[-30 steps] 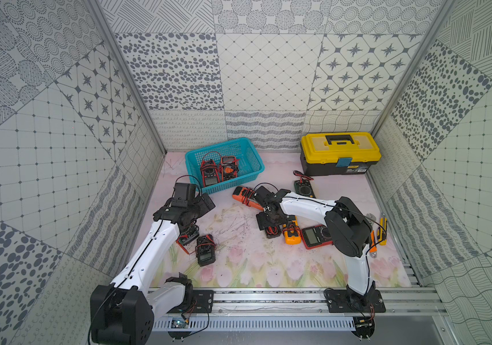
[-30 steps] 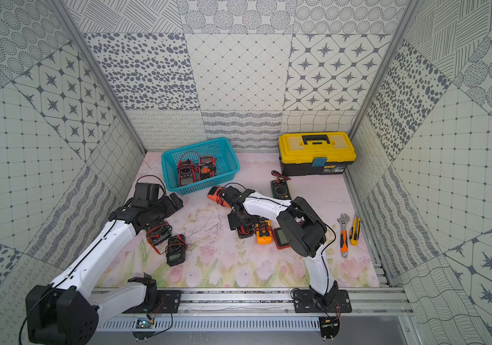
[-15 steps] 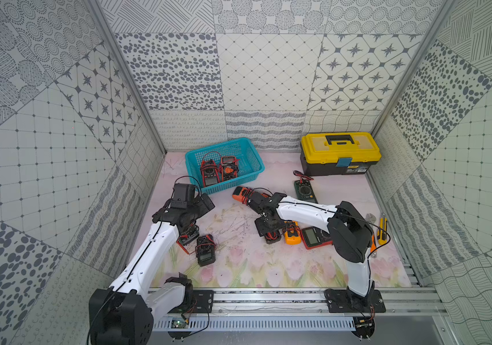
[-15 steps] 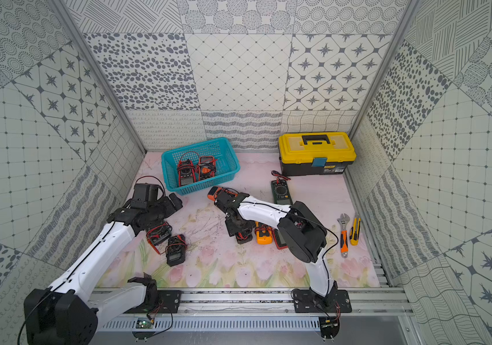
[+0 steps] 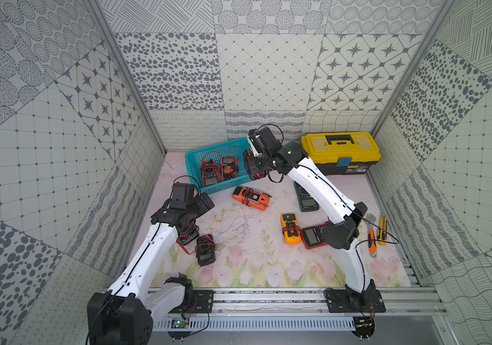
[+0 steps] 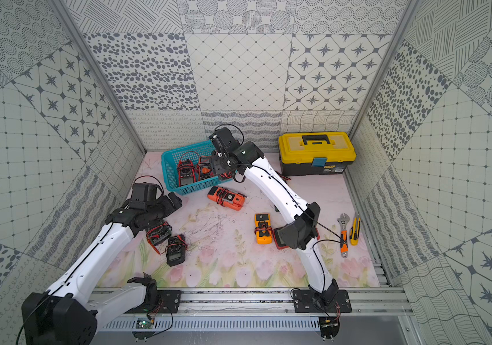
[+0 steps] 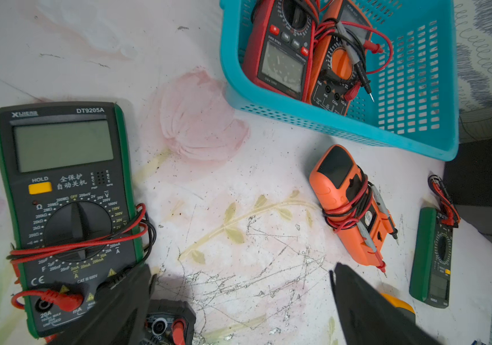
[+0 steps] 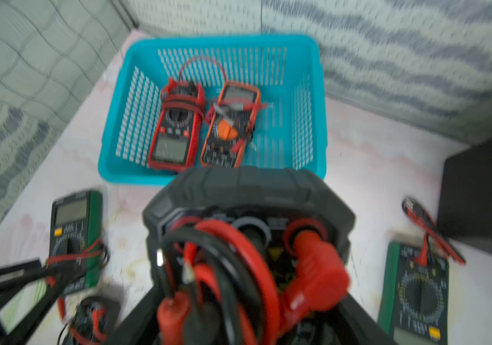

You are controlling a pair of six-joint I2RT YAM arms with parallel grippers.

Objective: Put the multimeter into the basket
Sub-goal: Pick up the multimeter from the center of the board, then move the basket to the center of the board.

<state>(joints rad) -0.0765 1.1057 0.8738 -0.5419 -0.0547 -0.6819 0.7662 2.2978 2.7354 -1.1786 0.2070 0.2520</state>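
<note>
While two multimeters [image 5: 209, 176] lie in the basket [image 5: 227, 185], a black multimeter [image 8: 247, 203] is clamped in the right pincer [image 5: 253, 166] at its rim; left pincer [image 7: 240, 268] apart.

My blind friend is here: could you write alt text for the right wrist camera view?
A black multimeter, wrapped in red and black leads, is held close to the camera by the right gripper, slightly blurred. Beyond it stands the turquoise basket with a red multimeter and an orange multimeter inside.
</note>
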